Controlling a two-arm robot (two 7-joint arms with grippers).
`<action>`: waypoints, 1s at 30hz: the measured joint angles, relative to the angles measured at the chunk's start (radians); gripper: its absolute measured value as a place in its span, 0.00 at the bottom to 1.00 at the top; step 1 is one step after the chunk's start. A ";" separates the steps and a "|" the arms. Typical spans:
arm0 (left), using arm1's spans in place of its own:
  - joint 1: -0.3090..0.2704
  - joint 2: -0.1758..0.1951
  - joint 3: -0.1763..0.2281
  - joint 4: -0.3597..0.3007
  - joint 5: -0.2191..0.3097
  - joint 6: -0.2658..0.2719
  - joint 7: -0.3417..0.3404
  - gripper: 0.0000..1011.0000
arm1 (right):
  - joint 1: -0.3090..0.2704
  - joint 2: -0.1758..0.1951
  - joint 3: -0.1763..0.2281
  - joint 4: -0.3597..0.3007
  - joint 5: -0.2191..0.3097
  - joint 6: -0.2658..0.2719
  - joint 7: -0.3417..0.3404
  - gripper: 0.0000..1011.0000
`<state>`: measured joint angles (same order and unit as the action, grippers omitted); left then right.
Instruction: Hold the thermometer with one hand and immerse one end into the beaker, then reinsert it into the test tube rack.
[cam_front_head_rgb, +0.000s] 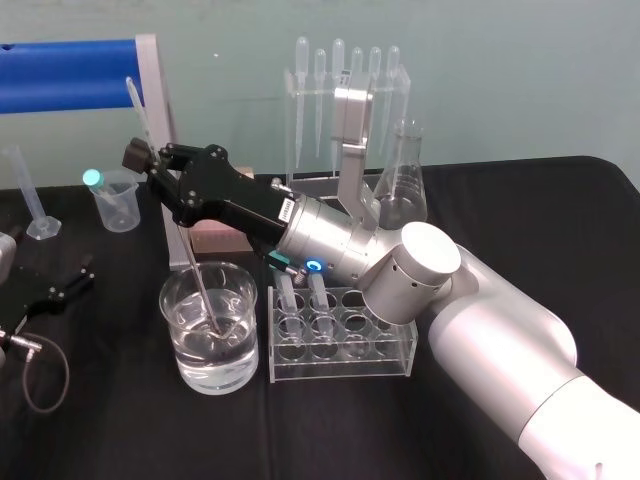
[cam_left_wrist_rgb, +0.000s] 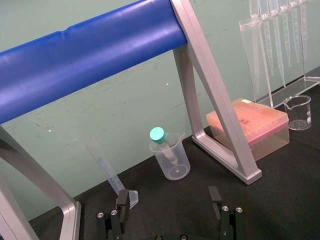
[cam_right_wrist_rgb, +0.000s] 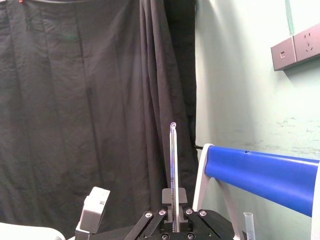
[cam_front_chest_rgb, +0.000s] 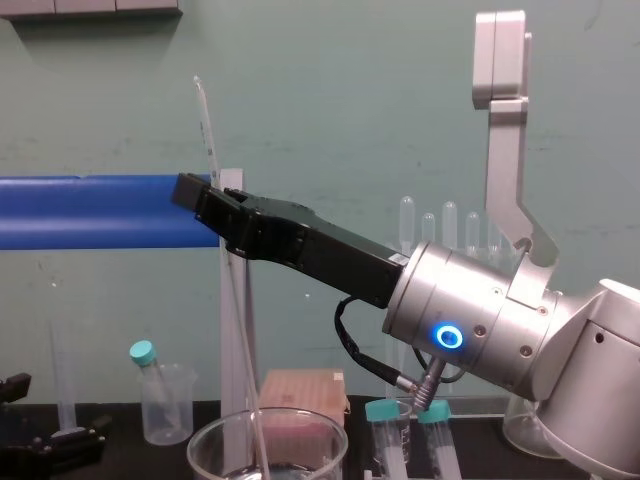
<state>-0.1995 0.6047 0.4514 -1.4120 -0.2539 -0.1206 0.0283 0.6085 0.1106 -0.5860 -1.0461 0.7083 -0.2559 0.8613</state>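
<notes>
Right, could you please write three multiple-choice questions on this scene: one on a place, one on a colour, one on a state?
1. Where is the thermometer's lower end? A in the test tube rack; B in the beaker; C in the conical flask.
2. What colour is the cap above the small plastic beaker? A red; B black; C teal.
3. How is the right hand? A shut on the thermometer; B open; C parked.
Key: 1 B, the tip stands inside it; 2 C, it shows teal; 3 A, it clamps the rod above the beaker; the left hand rests parked at the left.
</notes>
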 joint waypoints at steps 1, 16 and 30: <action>0.000 0.000 0.000 0.000 0.000 0.000 0.000 1.00 | 0.000 0.000 0.000 0.000 0.000 0.000 0.000 0.06; 0.000 0.000 0.000 0.000 0.000 0.000 0.000 1.00 | 0.000 0.000 0.000 0.000 0.000 0.000 0.000 0.05; 0.000 0.000 0.000 0.000 0.000 0.000 0.000 1.00 | 0.000 0.000 0.000 0.000 0.000 0.000 0.000 0.05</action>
<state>-0.1995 0.6047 0.4514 -1.4120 -0.2539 -0.1205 0.0283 0.6085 0.1106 -0.5860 -1.0461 0.7083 -0.2562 0.8614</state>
